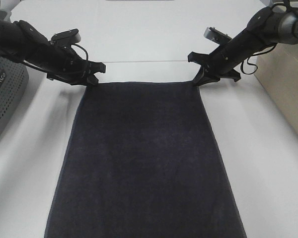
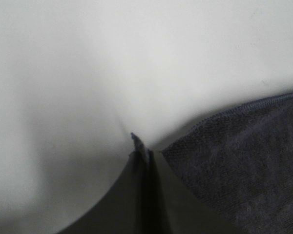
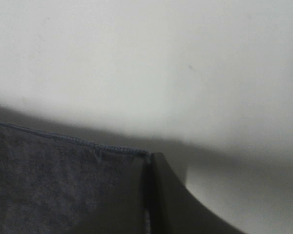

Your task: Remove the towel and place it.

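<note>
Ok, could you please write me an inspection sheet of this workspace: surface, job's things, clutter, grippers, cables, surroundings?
Surface: white table, no marks seen.
Job's things: dark towel spread flat, its near end cut off by the exterior view's edge.
Clutter: nothing seen.
Grippers: left gripper shut on the towel's far left corner; right gripper shut on the far right corner.
Cables: black cable loops beside the right arm, another at the left arm.
Surroundings: grey perforated basket at left; beige box at right.

Both arms angle down and inward — jaws closed.
The left gripper (image 1: 95, 81) and right gripper (image 1: 197, 80) each pinch a towel (image 1: 144, 158) corner.
</note>
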`<state>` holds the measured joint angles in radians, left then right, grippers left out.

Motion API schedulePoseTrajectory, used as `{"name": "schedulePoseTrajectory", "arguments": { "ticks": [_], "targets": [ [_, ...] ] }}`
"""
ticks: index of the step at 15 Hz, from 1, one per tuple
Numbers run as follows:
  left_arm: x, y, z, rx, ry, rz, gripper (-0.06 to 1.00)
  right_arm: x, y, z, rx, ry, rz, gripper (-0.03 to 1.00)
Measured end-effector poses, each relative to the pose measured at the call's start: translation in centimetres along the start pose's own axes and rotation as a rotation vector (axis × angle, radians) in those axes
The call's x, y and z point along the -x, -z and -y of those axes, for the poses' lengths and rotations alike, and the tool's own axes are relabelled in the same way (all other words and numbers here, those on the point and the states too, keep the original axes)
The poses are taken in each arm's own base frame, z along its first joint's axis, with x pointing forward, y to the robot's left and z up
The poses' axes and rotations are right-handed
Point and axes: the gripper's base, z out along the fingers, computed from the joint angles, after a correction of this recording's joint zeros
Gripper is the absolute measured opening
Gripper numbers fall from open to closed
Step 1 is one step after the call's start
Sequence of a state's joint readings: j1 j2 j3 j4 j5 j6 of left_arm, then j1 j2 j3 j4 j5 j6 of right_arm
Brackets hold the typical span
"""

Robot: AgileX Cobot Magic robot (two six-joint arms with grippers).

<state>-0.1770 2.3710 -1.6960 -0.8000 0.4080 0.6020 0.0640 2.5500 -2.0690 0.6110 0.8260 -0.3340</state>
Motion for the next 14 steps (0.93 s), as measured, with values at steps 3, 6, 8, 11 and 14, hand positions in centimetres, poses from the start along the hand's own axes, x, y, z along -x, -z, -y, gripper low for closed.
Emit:
{"name": "schedulePoseTrajectory", "arguments": {
  "ticks": [3, 6, 8, 11, 14],
  "targets": [
    [0.7, -0.5, 1.2, 0.059, -0.058, 0.108, 0.01, 2.0, 0.9, -0.7, 0.021, 0.042, 0.147, 0.02],
    [1.8, -0.5, 2.1, 0.149, -0.09, 0.266, 0.01, 3.3, 1.6, -0.9, 0.005, 0.083, 0.263, 0.02],
    [2.5, -0.7, 2.5, 0.173, -0.12, 0.323, 0.01, 3.8, 1.7, -0.7, -0.015, 0.101, 0.317, 0.02],
    [4.1, -1.6, 2.6, 0.167, -0.15, 0.376, 0.01, 4.4, 1.9, -0.5, -0.047, 0.122, 0.38, 0.02],
    [5.5, -3.1, 2.6, 0.162, -0.178, 0.43, 0.01, 5.2, 2.2, -0.5, -0.058, 0.165, 0.477, 0.02]
  ]
}}
